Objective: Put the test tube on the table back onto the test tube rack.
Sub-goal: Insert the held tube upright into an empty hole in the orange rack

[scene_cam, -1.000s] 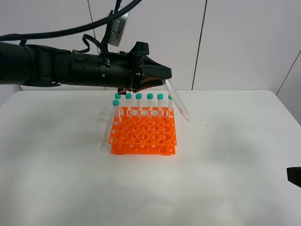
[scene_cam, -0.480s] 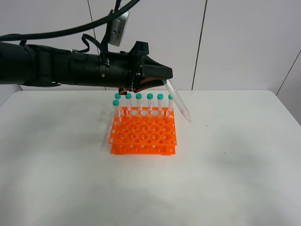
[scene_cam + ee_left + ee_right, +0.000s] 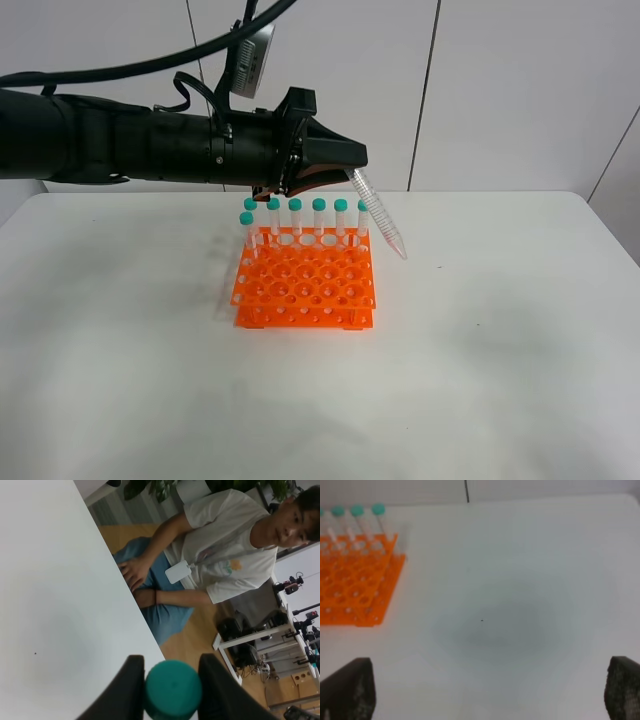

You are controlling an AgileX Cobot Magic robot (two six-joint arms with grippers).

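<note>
L gripper (image 3: 352, 168) is pinching the tube (image 3: 378, 216) by its cap, tip slanting below the fingers just beside the rack (image 3: 305, 285), R gripper (image 3: 490, 687) gaping empty; w/ that tilt, lowering risks the tip catching a hole's rim.

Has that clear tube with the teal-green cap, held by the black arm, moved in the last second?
No. The clear teal-capped test tube hangs tilted at the same spot beside the far right corner of the orange plastic rack.
</note>
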